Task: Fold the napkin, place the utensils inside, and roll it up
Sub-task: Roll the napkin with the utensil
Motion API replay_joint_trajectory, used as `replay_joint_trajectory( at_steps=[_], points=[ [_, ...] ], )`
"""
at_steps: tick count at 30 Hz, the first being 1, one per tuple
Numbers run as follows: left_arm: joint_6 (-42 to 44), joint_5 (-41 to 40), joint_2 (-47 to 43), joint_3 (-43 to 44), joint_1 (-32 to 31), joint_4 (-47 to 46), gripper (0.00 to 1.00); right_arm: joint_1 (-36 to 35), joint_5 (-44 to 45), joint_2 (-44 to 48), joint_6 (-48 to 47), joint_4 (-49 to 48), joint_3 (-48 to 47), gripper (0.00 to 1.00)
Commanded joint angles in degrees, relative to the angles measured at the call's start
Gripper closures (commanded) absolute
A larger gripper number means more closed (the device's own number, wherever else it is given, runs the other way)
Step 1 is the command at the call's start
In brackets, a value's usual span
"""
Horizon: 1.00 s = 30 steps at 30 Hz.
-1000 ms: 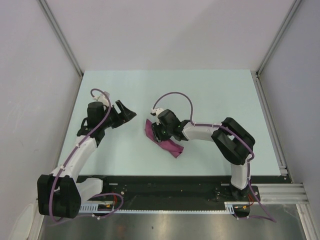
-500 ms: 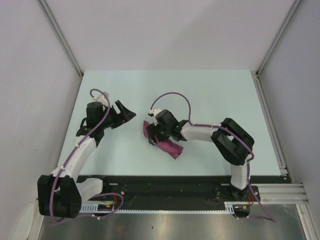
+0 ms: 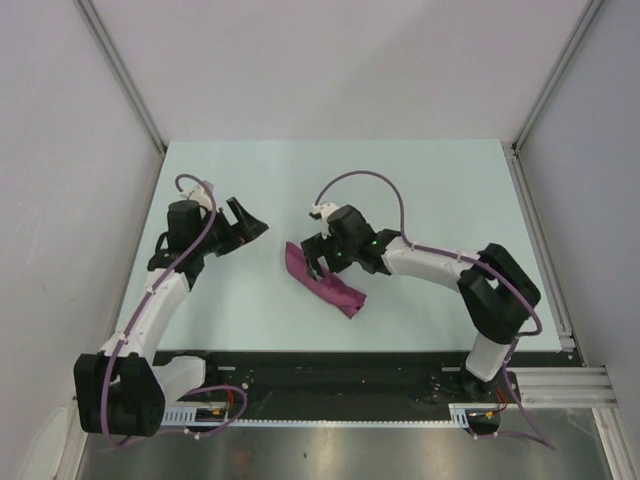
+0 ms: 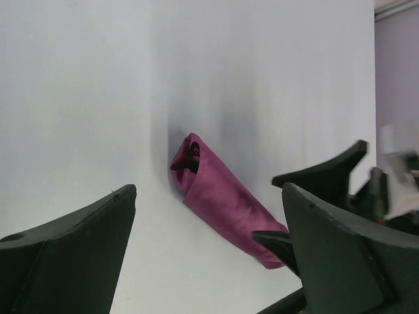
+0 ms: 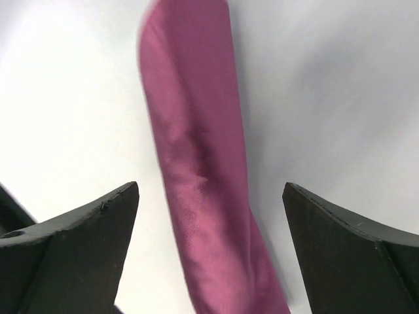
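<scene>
Top view: napkin [image 3: 322, 281] rolled into a slim plum tube, lying on the pale table [image 3: 430, 180] just left of centre frame and slanting from upper left down to lower right. Right gripper [image 3: 318, 260] poised over the tube's upper-left half, jaws spread, nothing pinched between them. Left gripper [image 3: 250, 221] further left in the frame, apart from the cloth, jaws likewise spread and empty, pointed toward the roll.

Left wrist view: roll at centre, running toward the lower right, its near end showing a dark opening with folds of cloth inside. No orange visible there, so no telling from here whether the utensils sit within. Own jaws wide at the lower corners, gripping nothing. Tips of the other arm's jaws at the right edge, beside the far end of the roll; contact hard to judge.

Right wrist view: tube straight down the middle of the frame, smooth with a light crease, jaws standing open on either side with bare table showing between each and the cloth. Released, not clamped.

Judgement: folding and rolling look finished, since the cloth holds a tight tube unaided. Utensils nowhere on the table, so probably wrapped inside, though unconfirmed. Little left beyond backing both arms away, unless the roll loosens.
</scene>
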<state>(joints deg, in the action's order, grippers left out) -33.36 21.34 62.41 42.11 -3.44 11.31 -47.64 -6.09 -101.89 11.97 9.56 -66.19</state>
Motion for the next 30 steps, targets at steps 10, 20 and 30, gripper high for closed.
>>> replay_joint_trajectory(
  at_steps=[10, 20, 30],
  points=[
    [14.81, 4.05, -8.27, 6.15, 7.22, 10.13, 0.0, 19.23, -3.06, 26.37, 4.99, -2.71, 15.03, 0.0],
    [18.33, 11.09, -17.94, 0.52, 7.66, 6.09, 0.01, 31.2, 1.25, 47.47, 6.05, 0.98, 26.46, 0.0],
    [18.6, 9.95, -18.9, 0.52, 7.66, 6.09, 0.0, 31.64, 3.19, 53.46, 6.76, 0.98, 31.39, 0.0]
  ],
)
